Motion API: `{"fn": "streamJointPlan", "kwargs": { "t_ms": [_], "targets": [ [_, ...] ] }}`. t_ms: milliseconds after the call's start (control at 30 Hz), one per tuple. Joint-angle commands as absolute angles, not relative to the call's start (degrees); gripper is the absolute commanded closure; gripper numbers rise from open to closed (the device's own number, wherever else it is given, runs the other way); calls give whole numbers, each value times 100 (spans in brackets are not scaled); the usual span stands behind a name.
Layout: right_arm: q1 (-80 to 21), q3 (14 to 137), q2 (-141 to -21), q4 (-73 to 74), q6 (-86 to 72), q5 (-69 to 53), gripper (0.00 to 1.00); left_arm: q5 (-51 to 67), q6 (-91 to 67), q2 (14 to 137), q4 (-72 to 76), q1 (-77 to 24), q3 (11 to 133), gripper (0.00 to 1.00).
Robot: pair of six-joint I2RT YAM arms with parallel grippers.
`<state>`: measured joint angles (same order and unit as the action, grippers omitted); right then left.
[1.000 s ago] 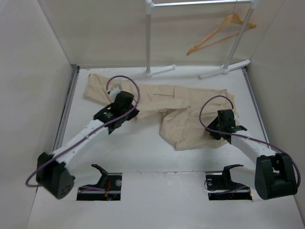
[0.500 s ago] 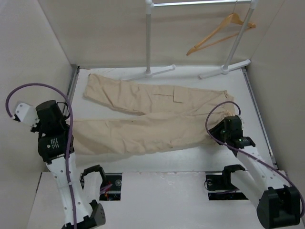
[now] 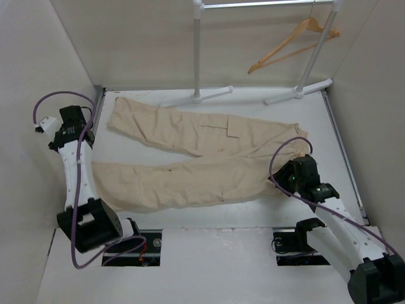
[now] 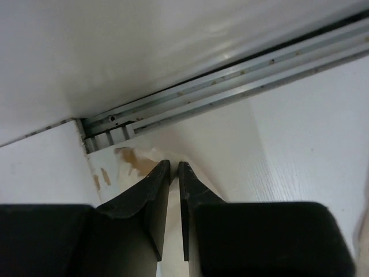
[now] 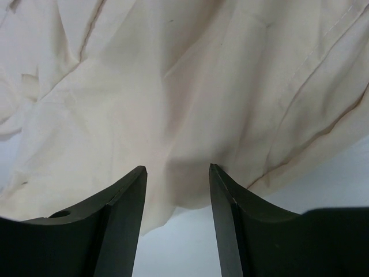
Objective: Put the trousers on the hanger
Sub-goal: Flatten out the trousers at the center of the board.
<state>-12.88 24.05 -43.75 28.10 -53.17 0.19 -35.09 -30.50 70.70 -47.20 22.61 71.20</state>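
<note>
The beige trousers [image 3: 202, 152] lie spread flat on the white table, waist at the right and both legs running left. The wooden hanger [image 3: 291, 44] hangs on the rack at the back right. My left gripper [image 3: 81, 126] is by the left wall, apart from the upper leg's end. In the left wrist view it [image 4: 174, 164] is shut to a thin slit over the table's corner, with no cloth clearly in it. My right gripper [image 3: 285, 177] is at the waist end. In the right wrist view it [image 5: 177, 167] is open, with the trousers' edge [image 5: 173, 86] between its tips.
The white metal rack [image 3: 197, 50] stands at the back, its feet on the table's far edge. A metal rail [image 4: 230, 86] runs along the left wall. Walls close the table at left, back and right.
The trousers went from folded to spread out. My left arm has left the middle of the trousers and moved to the left wall. My right gripper rose slightly.
</note>
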Motion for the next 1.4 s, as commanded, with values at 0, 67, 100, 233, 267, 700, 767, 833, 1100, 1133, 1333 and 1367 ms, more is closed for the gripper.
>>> {"fn": "streamJointPlan", "kwargs": {
  "t_ms": [0,67,100,233,267,700,767,833,1100,1133,1333,1367],
  "targets": [
    [-1340,2759,-4377,2821,-5265,44,46,-3622,-2786,7547,-4245,2105,7698,84],
    [-1305,2812,-4333,2882,-5212,53,45,-3490,-2699,8153,-4358,2114,8031,67],
    [-1235,2839,-4281,2979,-5186,88,44,-3437,-2707,8304,-4394,2105,8164,56],
    [-928,2830,-3964,3409,-5168,394,43,-3384,-2873,7772,-3896,1370,8035,39],
    [-892,2882,-3920,3541,-5211,543,45,-3271,-2996,7448,-3685,941,7729,40],
    [1278,3217,-4544,4096,-5168,1432,55,-2487,-5379,4871,-3507,-2491,4342,45],
    [1332,3191,-4736,4096,-5185,1599,50,-2347,-5362,4528,-3559,-2483,4245,45],
    [1367,3261,-4965,4104,-5212,1669,48,-2198,-5335,4255,-3638,-2395,4158,45],
    [1376,3077,-5729,3570,-5484,1433,43,-1294,-5168,3753,-3656,-1772,3613,44],
    [1419,3024,-5878,3412,-5502,1363,46,-1214,-5168,3736,-3674,-1684,3595,44],
    [1472,3032,-6705,2400,-5344,1046,76,-1142,-5098,3665,-3928,-1420,3673,43],
    [1481,3111,-6784,2373,-5274,1037,86,-1169,-5072,3665,-3990,-1332,3717,43]
  ]
}}
